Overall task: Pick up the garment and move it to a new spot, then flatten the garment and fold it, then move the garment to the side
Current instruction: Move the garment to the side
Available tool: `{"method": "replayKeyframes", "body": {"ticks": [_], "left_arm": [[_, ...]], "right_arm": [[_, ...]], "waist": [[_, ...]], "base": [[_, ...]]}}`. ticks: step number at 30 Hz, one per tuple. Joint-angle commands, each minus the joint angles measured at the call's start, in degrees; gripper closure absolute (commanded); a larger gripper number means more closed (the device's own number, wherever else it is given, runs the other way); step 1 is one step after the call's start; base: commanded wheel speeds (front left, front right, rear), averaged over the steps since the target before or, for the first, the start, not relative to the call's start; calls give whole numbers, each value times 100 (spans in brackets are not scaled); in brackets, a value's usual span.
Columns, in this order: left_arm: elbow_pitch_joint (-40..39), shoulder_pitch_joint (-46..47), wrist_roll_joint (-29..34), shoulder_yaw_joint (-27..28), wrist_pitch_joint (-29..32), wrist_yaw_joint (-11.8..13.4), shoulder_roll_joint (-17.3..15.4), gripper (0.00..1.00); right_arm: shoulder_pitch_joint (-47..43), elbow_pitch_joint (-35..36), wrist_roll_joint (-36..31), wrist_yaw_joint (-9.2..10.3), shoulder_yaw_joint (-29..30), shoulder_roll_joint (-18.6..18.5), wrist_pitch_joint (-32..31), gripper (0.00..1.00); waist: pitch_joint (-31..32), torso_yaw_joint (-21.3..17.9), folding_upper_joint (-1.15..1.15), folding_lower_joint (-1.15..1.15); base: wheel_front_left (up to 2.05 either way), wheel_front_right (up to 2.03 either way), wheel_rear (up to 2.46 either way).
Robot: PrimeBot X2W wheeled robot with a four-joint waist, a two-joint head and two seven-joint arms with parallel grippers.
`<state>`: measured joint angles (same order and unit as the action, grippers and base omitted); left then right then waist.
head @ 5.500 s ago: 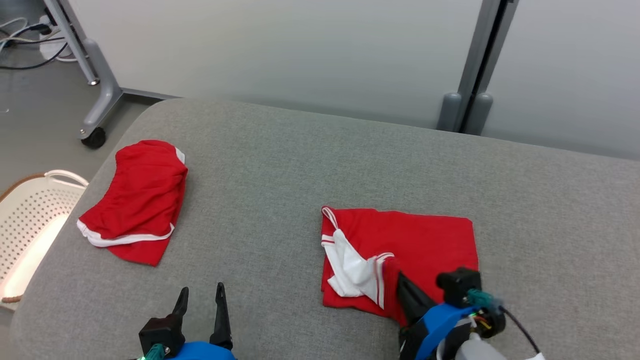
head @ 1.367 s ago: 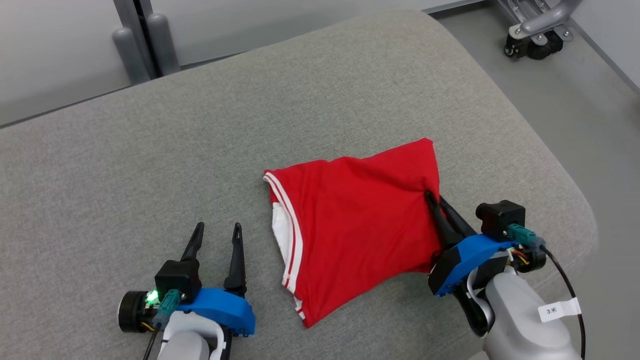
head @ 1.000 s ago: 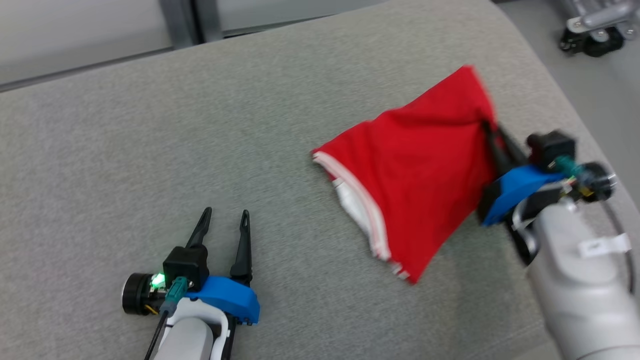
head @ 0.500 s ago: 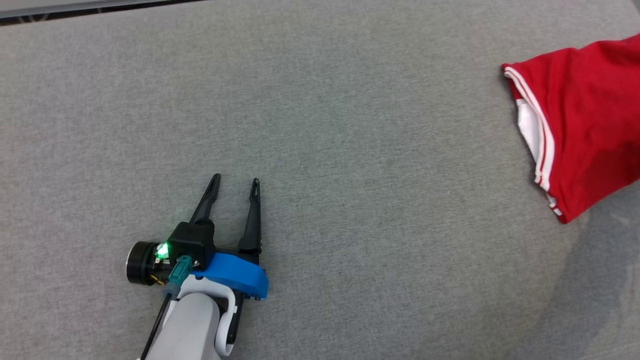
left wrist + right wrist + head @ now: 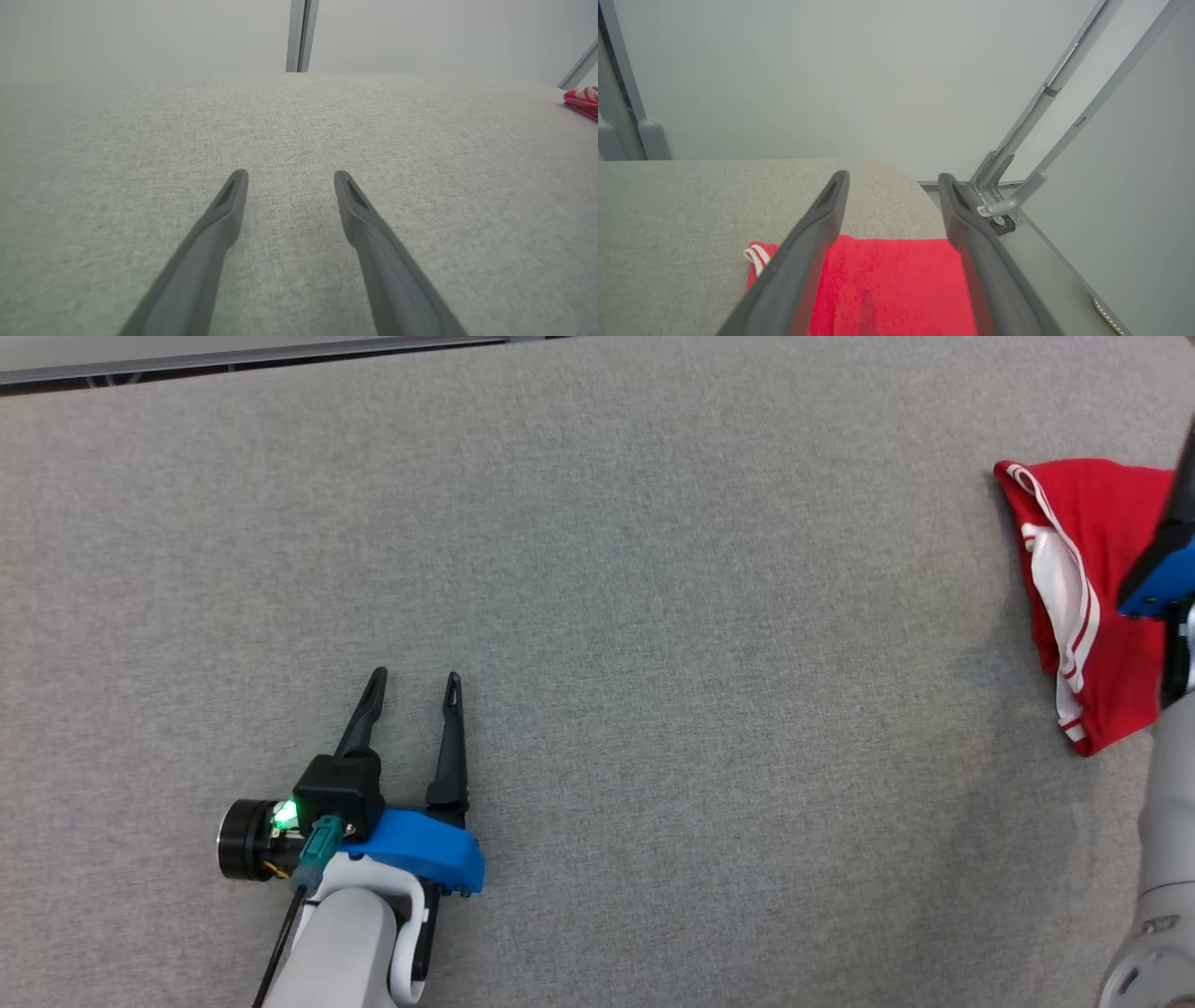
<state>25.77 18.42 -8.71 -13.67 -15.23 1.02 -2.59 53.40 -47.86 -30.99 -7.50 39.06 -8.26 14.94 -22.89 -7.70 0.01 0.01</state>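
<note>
We take this as the last step, setting the folded red garment [image 5: 1092,616] down at the side. It lies on the grey upholstered surface [image 5: 653,616] at the far right of the head view, white-striped trim turned inward, close to the surface's rounded corner in the right wrist view. The right gripper [image 5: 893,176] stands spread above the cloth [image 5: 887,280], grasping nothing. The left gripper [image 5: 415,678] is also released and rests well apart from the cloth on bare fabric.

To finish well, we should lift the right arm straight up so neither finger drags the fold open, then check that no edge hangs over the corner.

A second or so ago the right fingers were clenched on the garment's edge and carrying it. Now they have let go and the cloth has settled, slightly more bunched.
</note>
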Motion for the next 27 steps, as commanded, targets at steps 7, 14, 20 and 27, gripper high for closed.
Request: {"method": "replayKeyframes", "body": {"ticks": [7, 14, 20, 27], "left_arm": [[-111, -325, -201, 176, 8, 227, -31, 0], [-138, -557, -299, 318, 9, 338, -30, 0], [-144, -818, -412, 418, 8, 410, -29, 0], [-115, -1128, -415, 509, 8, 482, -31, 0]], "right_arm": [[-1279, 994, 1660, 1, -1697, 431, 32, 0], [-2372, 1379, 2518, 1, -2598, 516, 33, 0], [-3100, 1354, 3199, 1, -3177, 527, 33, 0], [-3529, 1376, 3491, 1, -3433, 526, 34, 0]], "waist": [[485, 201, -1, -1], [896, 434, -1, -1], [1327, 600, -1, -1], [1743, 652, -1, -1]], "base": [[0, 0, 0], [0, 0, 0], [0, 0, 0], [0, 0, 0]]}}
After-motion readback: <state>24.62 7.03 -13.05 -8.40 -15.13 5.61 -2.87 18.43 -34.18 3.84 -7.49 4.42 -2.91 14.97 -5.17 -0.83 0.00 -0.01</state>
